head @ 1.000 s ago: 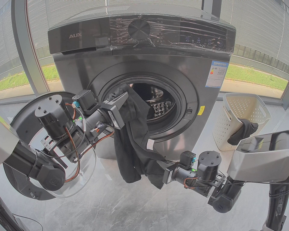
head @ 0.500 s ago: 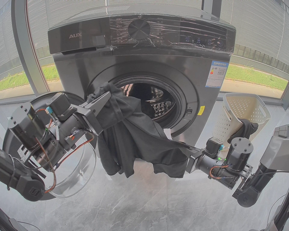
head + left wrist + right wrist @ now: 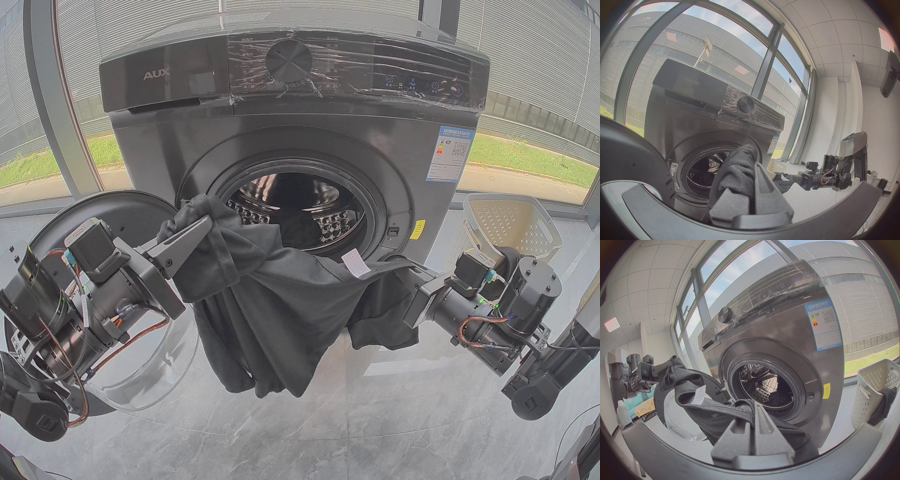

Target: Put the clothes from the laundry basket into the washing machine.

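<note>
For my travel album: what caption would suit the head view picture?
Left gripper and right gripper hold a black garment spread before the open washing machine.

Chunky black motor cans (image 3: 537, 284) with tiny screws, loopy orange wires (image 3: 134, 337), plus a grey wedge-y left end effector (image 3: 203, 225) and right end effector (image 3: 409, 270).

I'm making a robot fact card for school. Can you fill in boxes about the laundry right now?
Left gripper: shut on one end of the black garment
Right gripper: shut on the other end
Garment position: stretched between them, in front of the washing machine opening, not inside
Door: swung open on the robot's left
Laundry basket: on the floor to the right, dark cloth draped over its rim
</note>
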